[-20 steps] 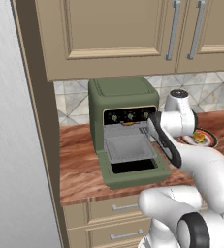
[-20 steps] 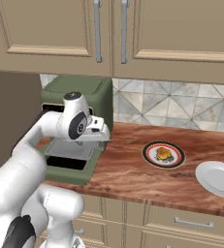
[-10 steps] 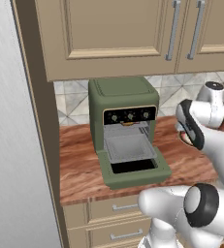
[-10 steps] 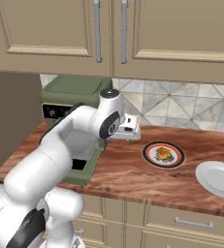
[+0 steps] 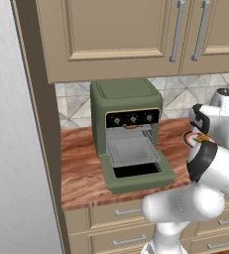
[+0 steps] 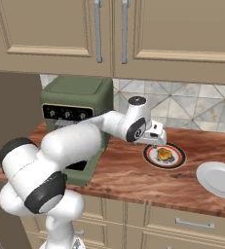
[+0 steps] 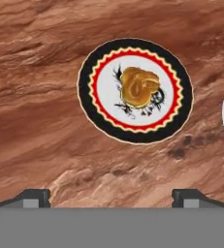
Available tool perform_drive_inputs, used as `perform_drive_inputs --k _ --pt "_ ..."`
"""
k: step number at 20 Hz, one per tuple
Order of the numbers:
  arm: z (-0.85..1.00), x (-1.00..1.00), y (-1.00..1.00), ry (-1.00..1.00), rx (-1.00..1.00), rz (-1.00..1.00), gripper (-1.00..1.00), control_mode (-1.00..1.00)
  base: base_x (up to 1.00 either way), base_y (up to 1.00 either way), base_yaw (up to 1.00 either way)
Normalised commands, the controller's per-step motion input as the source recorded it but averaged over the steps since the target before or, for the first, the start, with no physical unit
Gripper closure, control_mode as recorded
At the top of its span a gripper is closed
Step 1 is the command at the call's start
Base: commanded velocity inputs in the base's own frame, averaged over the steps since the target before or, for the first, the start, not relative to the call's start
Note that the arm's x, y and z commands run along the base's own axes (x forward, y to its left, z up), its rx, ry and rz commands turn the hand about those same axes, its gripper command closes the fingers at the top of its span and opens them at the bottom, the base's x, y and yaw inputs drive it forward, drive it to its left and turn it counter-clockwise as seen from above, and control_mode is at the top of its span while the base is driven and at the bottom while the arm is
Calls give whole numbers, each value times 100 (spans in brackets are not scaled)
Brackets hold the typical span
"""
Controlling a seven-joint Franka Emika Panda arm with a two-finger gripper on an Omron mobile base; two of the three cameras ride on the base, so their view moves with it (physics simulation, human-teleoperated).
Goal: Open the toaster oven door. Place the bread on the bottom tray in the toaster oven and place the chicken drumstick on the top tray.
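1. The beige wooden wall cabinets with slim metal handles hang straight above the toaster oven; their tops are cut off by the frame.
2. The reddish-brown wood-grain counter carries the toaster oven and runs on to the oven's right, where it is cut off at the edge of the right base view.
3. The tall olive-green toaster oven with a rounded top stands upright at the counter's left end, its front facing out toward the robot and its long axis vertical. In the right base view the white arm covers most of its front.
4. The olive-green framed toaster oven door with a dark window lies folded down flat in front of the oven, its long axis running across the oven's width. Above it a grey tray sticks out of the open cavity.
5. The round plate with a black rim and red zigzag ring sits on the counter well to the oven's right; in the left base view the arm hides most of it.
6. A plain white plate lies further right of the oven, partly cut off.
7. A golden-brown knotted piece of food lies in the patterned plate's middle; what it is cannot be made out.
8. The dark two-finger gripper hovers over that plate, right of the oven, its tips spread wide apart and holding nothing.
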Motion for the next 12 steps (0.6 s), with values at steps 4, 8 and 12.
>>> perform_drive_inputs --k 4,8,12 --pt "-51 30 -55 4 -3 -30 -100 -100 0 0 0" --pt "-32 37 -16 8 3 -17 -100 -100 0 0 0" --pt "-36 41 -6 2 10 0 -100 -100 0 0 0"
